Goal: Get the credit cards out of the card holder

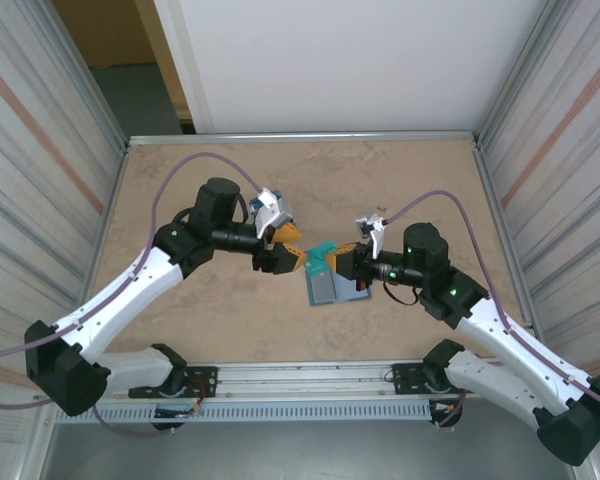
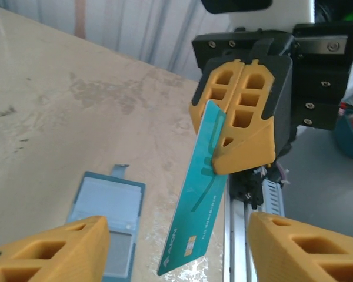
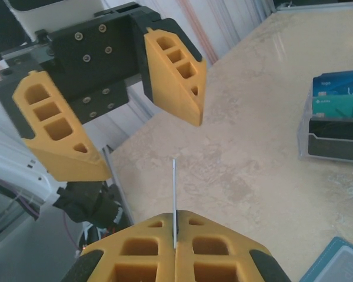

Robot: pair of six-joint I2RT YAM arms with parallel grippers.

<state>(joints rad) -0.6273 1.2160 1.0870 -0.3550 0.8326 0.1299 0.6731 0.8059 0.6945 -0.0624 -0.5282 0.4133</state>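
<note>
Ribbed metal walls close in a beige marbled surface (image 1: 240, 320), and the card holder (image 1: 323, 290) lies open on it, just toward 5 o'clock from the middle. My right end effector (image 2: 223, 167) is clamped flat on the upper end of a teal card (image 2: 191, 226), which appears to hang clear of the holder. My left end effector (image 3: 141, 141) waits at 9 o'clock of the card, fingers apart and touching nothing. I judge the card light, thin, stiff yet a little springy, and slick, so it could pivot in a small pinch. It is best taken on both flat faces, well in from the edge. A clear stand (image 3: 332, 144) with more cards sits on the surface nearby.
</note>
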